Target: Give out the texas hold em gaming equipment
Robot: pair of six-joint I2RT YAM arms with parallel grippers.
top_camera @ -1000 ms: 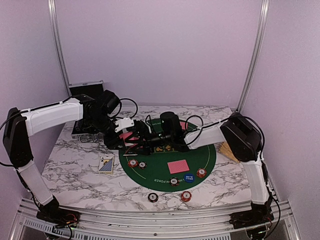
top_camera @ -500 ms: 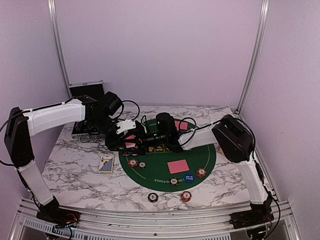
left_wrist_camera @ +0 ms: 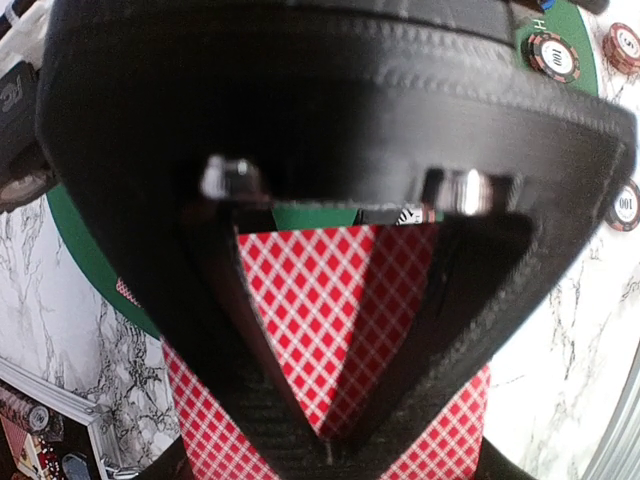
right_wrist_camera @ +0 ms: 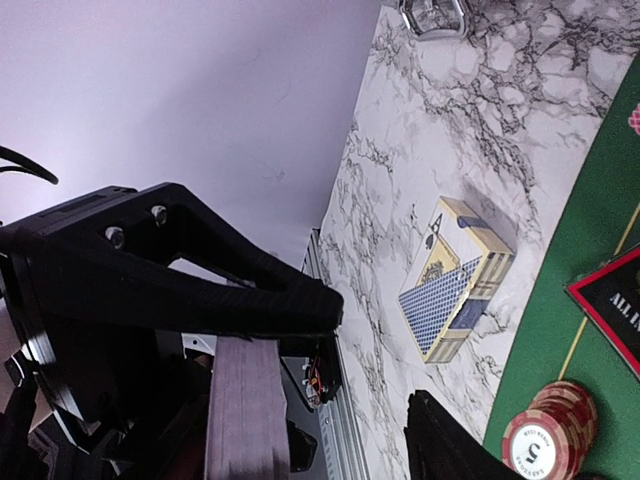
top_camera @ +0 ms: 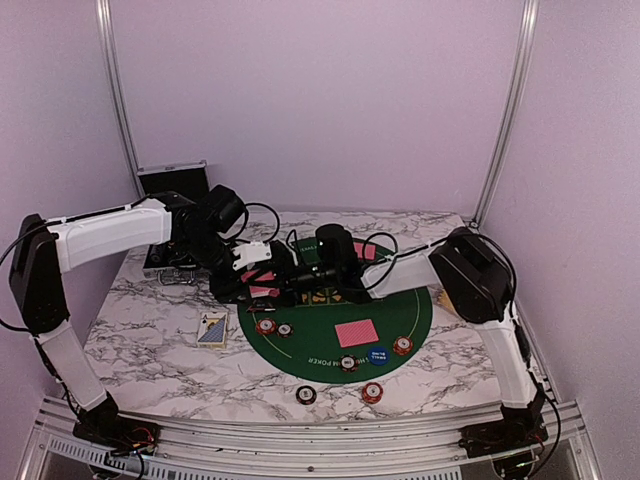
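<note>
The marble worktop (top_camera: 150, 350) fills the lower half of the top view, with a round green poker mat (top_camera: 300, 340) lying at its centre. Both arms reach in over the mat's upper left edge, where they meet.

The left gripper (left_wrist_camera: 330, 440) is clamped wide around a deck of red-checked cards (left_wrist_camera: 305, 300). In its wrist view one finger's V-shaped frame lies across the card backs, and the deck sticks out past the tips toward the bottom of the frame. The right gripper (right_wrist_camera: 375, 350) sits just beside it with its jaws parted and a clear gap between them. I cannot tell whether either finger touches the deck.

A silver-edged black case (top_camera: 172, 180) stands open at the worktop's upper left corner. A blue-and-yellow card box (top_camera: 212, 328) lies flat on bare marble just left of the mat.

A pair of face-down cards (top_camera: 357, 333) rests in the mat's lower middle, and more pink-backed cards (top_camera: 368, 250) lie near its upper right rim.

Dark-red poker chips (top_camera: 265, 325) are spread about. Two lots sit at the mat's left edge and two along its lower rim, one on each side of a blue button (top_camera: 377, 354). Two more lie on the marble below the mat.

In the right wrist view a black red-edged marker (right_wrist_camera: 610, 300) lettered "ALL I" shows at the right edge, on the green.
</note>
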